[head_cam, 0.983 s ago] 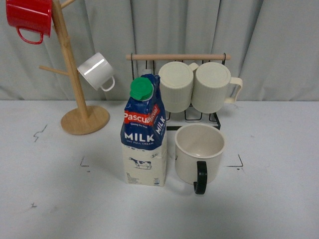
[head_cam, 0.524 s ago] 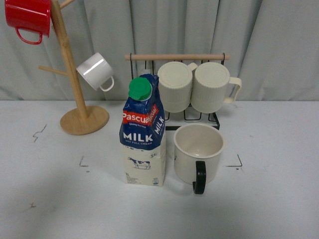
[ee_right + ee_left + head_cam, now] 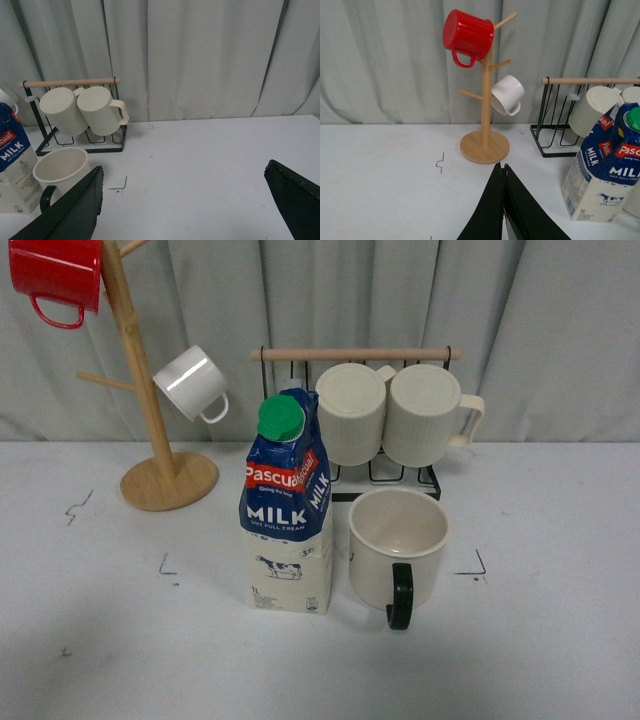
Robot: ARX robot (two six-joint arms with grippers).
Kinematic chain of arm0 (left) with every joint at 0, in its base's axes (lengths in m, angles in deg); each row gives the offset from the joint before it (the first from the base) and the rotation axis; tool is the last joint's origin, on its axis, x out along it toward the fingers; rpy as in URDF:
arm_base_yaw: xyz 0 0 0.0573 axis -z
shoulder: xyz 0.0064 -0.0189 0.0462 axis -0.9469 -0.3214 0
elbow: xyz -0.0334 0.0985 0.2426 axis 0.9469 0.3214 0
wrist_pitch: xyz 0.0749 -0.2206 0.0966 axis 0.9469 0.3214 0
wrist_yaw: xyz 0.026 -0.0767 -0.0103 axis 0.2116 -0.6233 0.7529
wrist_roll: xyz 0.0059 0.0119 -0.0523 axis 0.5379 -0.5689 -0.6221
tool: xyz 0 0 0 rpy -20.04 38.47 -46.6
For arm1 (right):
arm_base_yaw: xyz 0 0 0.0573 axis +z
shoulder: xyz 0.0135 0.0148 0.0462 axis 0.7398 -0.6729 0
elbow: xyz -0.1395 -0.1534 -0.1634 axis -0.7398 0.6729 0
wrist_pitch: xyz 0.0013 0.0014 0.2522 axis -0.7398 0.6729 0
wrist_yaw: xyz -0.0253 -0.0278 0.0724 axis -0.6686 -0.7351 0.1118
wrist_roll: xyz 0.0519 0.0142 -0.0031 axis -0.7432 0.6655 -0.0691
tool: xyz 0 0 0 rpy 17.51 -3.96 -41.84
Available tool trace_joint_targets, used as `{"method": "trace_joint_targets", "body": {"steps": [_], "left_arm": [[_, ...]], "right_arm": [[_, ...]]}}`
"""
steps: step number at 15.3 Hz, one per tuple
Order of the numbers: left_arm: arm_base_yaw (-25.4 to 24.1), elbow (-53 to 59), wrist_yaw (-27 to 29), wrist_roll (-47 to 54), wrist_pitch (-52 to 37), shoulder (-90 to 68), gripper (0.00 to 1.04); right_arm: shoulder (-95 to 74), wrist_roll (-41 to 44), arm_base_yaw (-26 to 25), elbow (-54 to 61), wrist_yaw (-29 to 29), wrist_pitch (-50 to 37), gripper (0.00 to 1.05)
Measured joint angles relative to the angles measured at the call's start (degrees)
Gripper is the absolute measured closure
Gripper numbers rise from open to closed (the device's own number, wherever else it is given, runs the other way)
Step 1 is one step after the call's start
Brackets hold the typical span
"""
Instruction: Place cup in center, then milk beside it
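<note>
The cup [image 3: 398,545], a wide cream mug with a black handle facing me, stands upright on the marked center patch [image 3: 200,585] of white tabletop. The milk carton [image 3: 288,506] stands upright right beside the cup, on its left, also inside the corner marks. Neither arm shows in the front view. My left gripper [image 3: 503,166] is shut and empty, apart from the milk [image 3: 602,167], which stands to one side of it. My right gripper [image 3: 182,172] is wide open and empty above bare table; the cup [image 3: 62,171] and the milk [image 3: 15,165] show at the edge of its view.
A wooden mug tree [image 3: 150,390] with a red mug [image 3: 55,275] and a small white mug [image 3: 193,383] stands at the back left. A black wire rack [image 3: 355,360] with two ribbed cream mugs [image 3: 390,412] stands behind the cup. A grey curtain closes the back.
</note>
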Motion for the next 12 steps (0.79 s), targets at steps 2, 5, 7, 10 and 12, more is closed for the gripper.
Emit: {"method": "trace_joint_targets", "body": {"steps": [2, 5, 7, 10, 12], "left_arm": [[0.0, 0.0, 0.02, -0.02, 2.95, 3.85, 1.03], [0.0, 0.0, 0.02, 0.0, 7.43, 8.0, 1.03], [0.0, 0.0, 0.02, 0.0, 9.62, 10.1, 1.03], [0.0, 0.0, 0.0, 0.0, 12.15, 12.74, 1.03], [0.0, -0.11, 0.09, 0.0, 15.93, 15.37, 1.03]], "right_arm": [[0.0, 0.0, 0.0, 0.0, 0.02, 0.0, 0.06], [0.0, 0.0, 0.0, 0.0, 0.0, 0.0, 0.06], [0.0, 0.0, 0.0, 0.0, 0.0, 0.0, 0.06], [0.0, 0.0, 0.0, 0.0, 0.02, 0.0, 0.06], [0.0, 0.02, 0.0, 0.0, 0.02, 0.0, 0.06]]}}
